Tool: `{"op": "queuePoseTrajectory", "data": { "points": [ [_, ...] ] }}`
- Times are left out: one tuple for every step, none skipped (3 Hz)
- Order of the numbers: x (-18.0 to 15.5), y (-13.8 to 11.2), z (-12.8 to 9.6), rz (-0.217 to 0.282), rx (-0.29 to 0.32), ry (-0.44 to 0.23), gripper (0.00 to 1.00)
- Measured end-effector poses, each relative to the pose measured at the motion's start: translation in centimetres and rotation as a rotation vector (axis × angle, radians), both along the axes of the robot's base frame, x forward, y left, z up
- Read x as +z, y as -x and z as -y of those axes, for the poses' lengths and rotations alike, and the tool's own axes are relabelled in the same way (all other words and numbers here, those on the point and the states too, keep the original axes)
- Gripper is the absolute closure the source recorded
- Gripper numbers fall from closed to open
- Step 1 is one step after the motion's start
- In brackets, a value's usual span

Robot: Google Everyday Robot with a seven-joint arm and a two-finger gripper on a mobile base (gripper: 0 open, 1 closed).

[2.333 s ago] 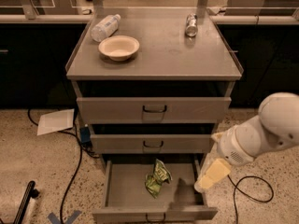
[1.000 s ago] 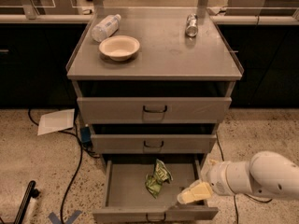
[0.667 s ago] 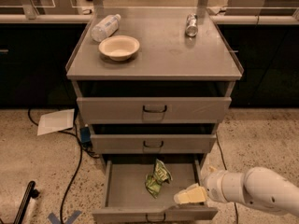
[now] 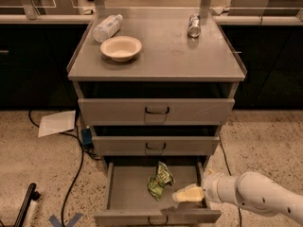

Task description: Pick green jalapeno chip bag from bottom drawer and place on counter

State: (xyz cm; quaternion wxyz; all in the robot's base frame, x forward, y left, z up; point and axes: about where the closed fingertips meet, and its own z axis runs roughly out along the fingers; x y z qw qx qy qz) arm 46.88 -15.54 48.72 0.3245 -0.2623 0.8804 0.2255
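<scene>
The green jalapeno chip bag (image 4: pixel 160 179) lies crumpled on the flat grey floor of the open bottom drawer (image 4: pixel 124 189), near its middle. My gripper (image 4: pixel 185 194) reaches in from the right on a white arm, low inside the drawer, just right of the bag and a little nearer the front. It does not touch the bag. The counter (image 4: pixel 170 51) is the grey metal top of the cabinet above.
On the counter stand a pale bowl (image 4: pixel 121 48), a plastic bottle (image 4: pixel 107 28) lying on its side and a silver can (image 4: pixel 194 25). Two closed drawers (image 4: pixel 156 111) sit above the open one. Cables and a paper sheet (image 4: pixel 57 123) lie on the floor at left.
My arm has come down from beside the drawer's right edge into the drawer. The gripper has moved left toward the bag. The bag has not moved.
</scene>
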Motion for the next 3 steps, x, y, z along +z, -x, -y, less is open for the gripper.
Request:
{"op": "queuePoseTrajectory", "data": {
  "points": [
    [-2.8, -0.5, 0.1, -0.003, -0.059, -0.005, 0.00],
    [-8.3, -2.3, -0.2, -0.010, -0.149, -0.021, 0.00],
    [-13.0, -3.7, -1.0, -0.030, -0.191, -0.051, 0.00]
  ]
}}
